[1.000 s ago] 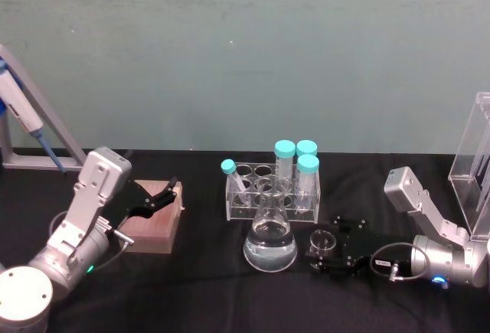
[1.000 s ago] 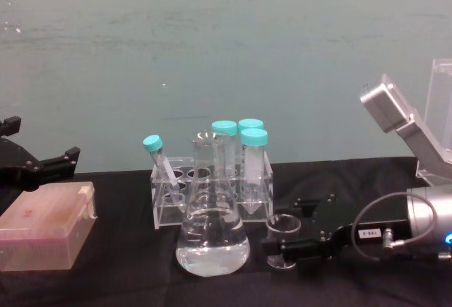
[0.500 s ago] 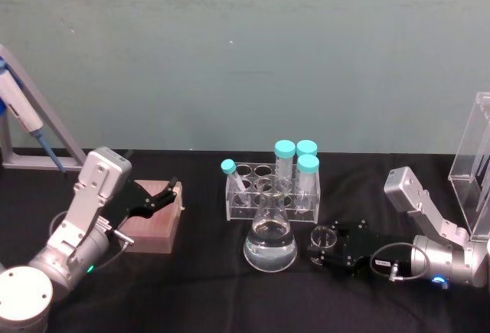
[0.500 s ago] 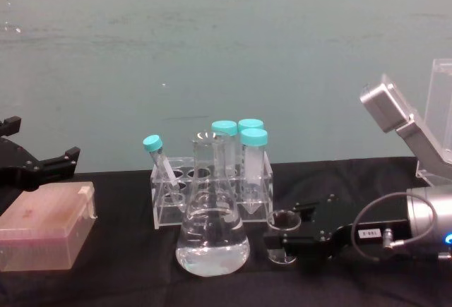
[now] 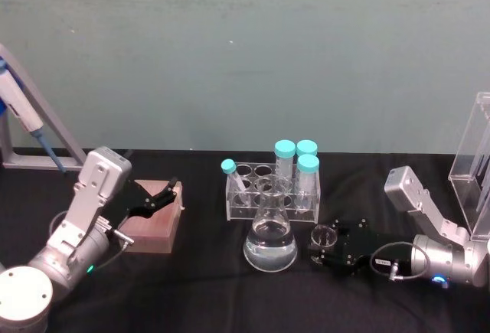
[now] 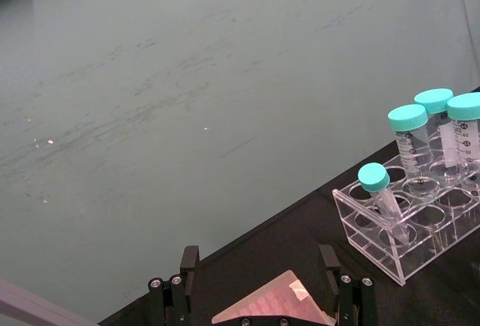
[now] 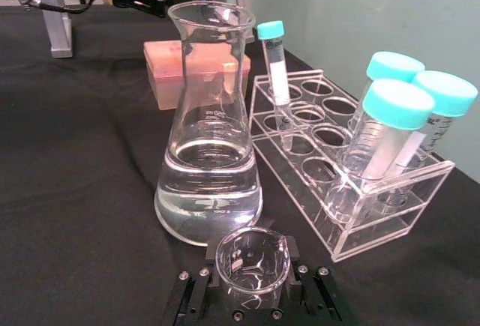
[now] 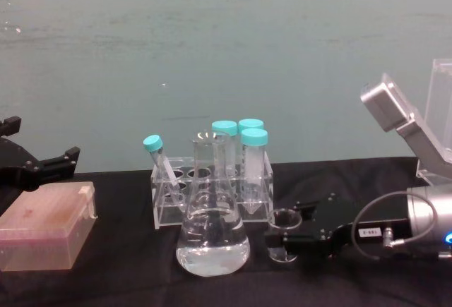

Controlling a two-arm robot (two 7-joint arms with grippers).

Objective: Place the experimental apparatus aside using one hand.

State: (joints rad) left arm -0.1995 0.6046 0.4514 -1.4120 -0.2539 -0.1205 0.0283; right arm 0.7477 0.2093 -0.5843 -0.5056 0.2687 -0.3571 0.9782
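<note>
The right wrist view shows the grasp: the right gripper (image 7: 251, 282) is clenched on the small glass beaker (image 7: 252, 255), with one finger against each side of its wall. The chest view shows the height: the beaker base is on the black table (image 8: 106, 279).

The beaker stands upright at lower centre-right of the head view, long axis vertical, mouth up. The conical flask (image 5: 270, 235), holding clear liquid, stands just beside it. The tube rack (image 5: 272, 189) with teal-capped tubes is behind both. An acrylic stand (image 5: 468, 161) occupies the right edge. At lower left, the left gripper (image 5: 162, 194), fingers spread, hovers over a pink box (image 5: 153, 222).
</note>
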